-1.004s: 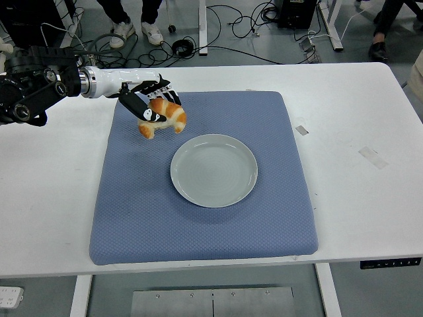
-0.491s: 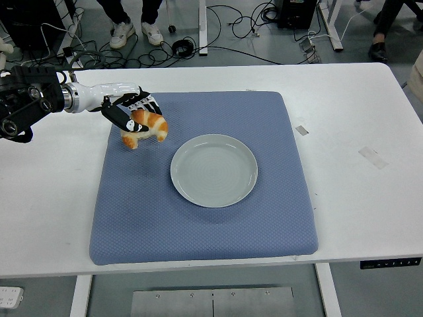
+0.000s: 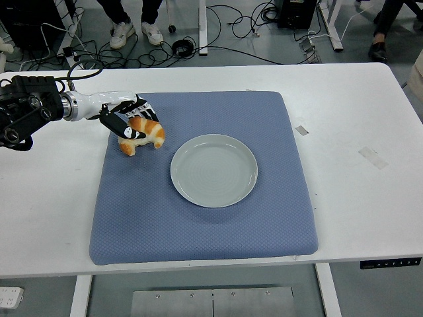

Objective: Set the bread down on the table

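Note:
The bread (image 3: 144,135) is a golden croissant held over the far left part of the blue mat (image 3: 205,231). My left hand (image 3: 127,119) reaches in from the left edge with its black fingers curled over the top and left side of the bread. The bread hangs low over the mat near its left edge; I cannot tell whether it touches the cloth. The right arm is out of view.
An empty grey-white plate (image 3: 213,170) sits on the middle of the mat, right of the bread. The white table (image 3: 357,158) shows bare surface on both sides of the mat. Cables and a person's feet lie on the floor beyond the far edge.
My left hand has carried the bread leftward and slightly down, from beside the plate's far left rim toward the mat's left edge. The arm has drawn back to the left.

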